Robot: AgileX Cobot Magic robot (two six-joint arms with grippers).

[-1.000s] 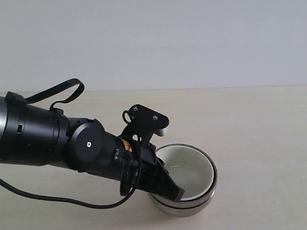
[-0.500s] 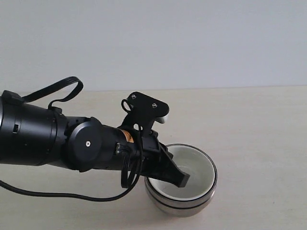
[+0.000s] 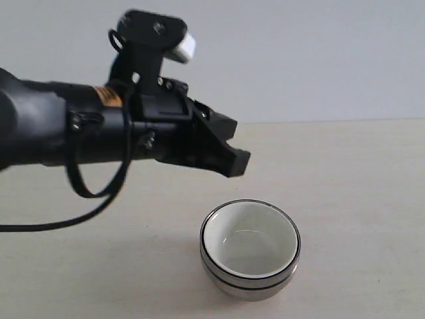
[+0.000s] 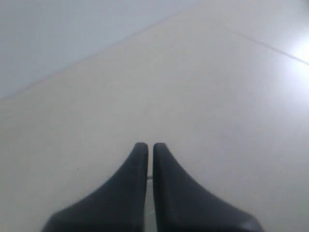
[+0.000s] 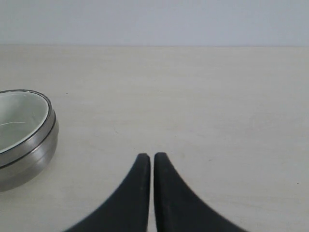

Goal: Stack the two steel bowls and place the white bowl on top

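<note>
Spotted the white bowl [image 3: 249, 242], glossy and creamy, nested on top inside the steel bowls [image 3: 251, 284], mirror-shiny with a dark seam between them, on the tabletop [image 3: 358, 186]. Found the left gripper [image 3: 234, 161] hovering above the stack, pressed together, empty. Same for the right gripper [image 5: 152, 155]: pinched closed, near the stack, touching nothing.
</note>
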